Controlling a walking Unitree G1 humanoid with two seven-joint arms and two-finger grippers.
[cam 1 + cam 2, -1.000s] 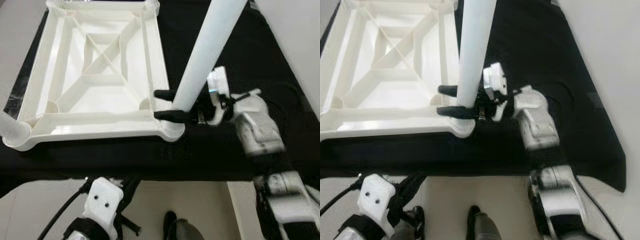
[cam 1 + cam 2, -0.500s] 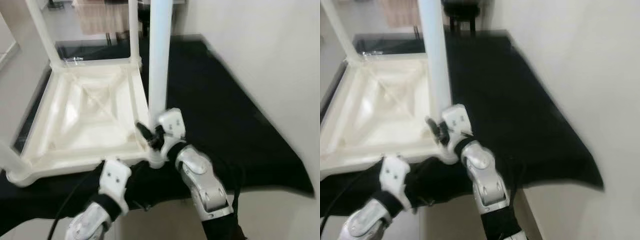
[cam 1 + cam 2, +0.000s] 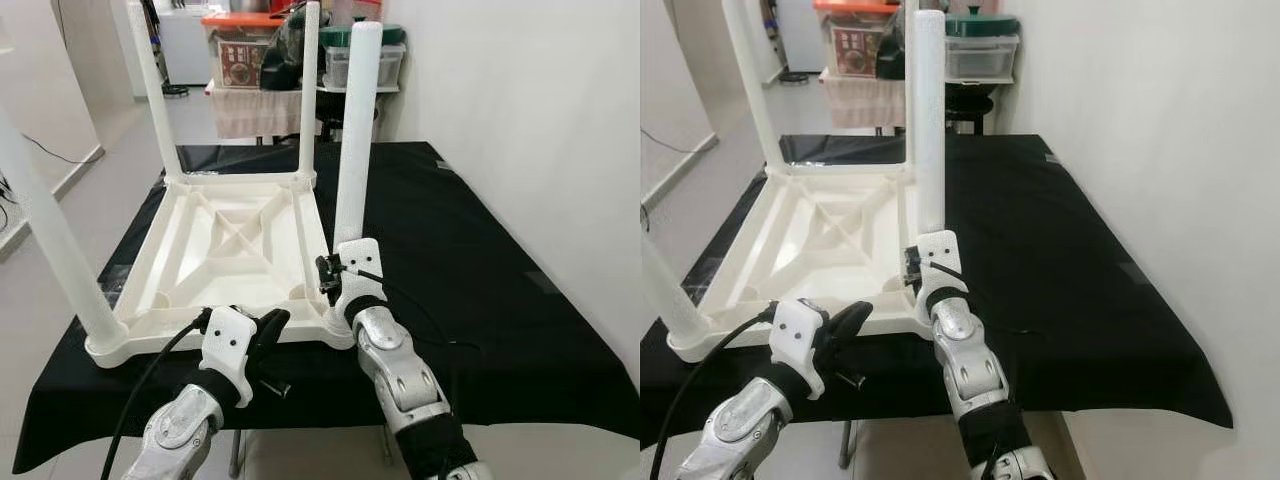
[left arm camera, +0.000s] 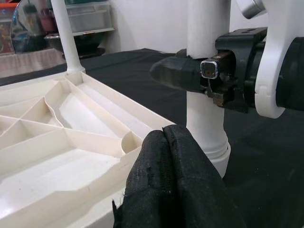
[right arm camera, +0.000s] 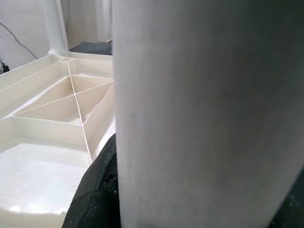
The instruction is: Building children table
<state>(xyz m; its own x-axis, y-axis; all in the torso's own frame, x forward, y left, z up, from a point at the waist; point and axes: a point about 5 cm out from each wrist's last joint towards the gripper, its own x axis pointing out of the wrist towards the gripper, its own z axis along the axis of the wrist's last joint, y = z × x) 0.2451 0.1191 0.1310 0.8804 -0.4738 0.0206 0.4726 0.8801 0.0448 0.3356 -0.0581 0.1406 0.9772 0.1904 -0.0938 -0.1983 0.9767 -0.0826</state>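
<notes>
Clamping the upright white leg [image 3: 355, 130], right hand [image 3: 327, 280]; left hand [image 3: 272, 322] pinched together.

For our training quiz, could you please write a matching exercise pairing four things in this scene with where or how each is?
Things:
1. right gripper
2. left gripper
3. tabletop
4. cloth

States:
A. upside down, legs pointing up
B. black, spread under everything
C. clamped on the near right leg
D. fingers together at the tabletop's near edge

Pairs: 1-C, 2-D, 3-A, 4-B
</notes>
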